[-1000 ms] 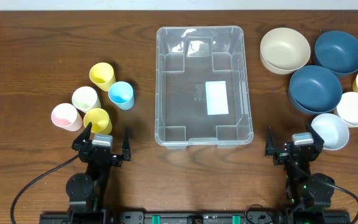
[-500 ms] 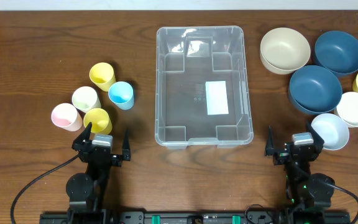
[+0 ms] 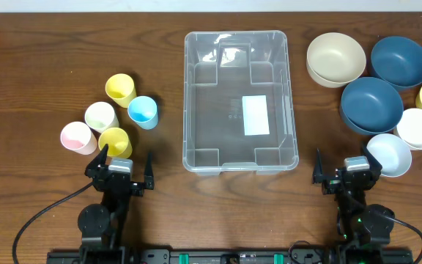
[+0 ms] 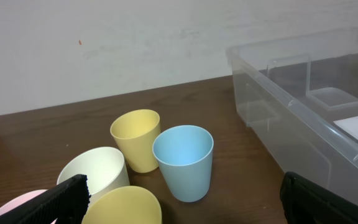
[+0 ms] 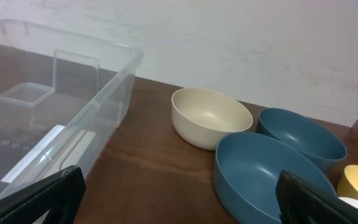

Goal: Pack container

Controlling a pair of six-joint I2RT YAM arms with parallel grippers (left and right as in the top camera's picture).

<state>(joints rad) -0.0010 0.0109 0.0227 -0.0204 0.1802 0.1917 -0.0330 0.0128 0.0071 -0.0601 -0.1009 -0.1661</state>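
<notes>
I am seeing a white label [image 3: 255,115] on the base of the container [image 3: 196,88], but I am not making out any writing on it. Nothing is differing from a second ago, and both arms are staying parked. The container is sitting mid-table [image 3: 50,44], open side up, its long axis running from near edge to far edge, between the cups [image 3: 120,88] and the bowls [image 3: 372,103]. The left gripper [image 3: 127,158] and right gripper [image 3: 346,161] are both standing spread wide, holding nothing.
</notes>
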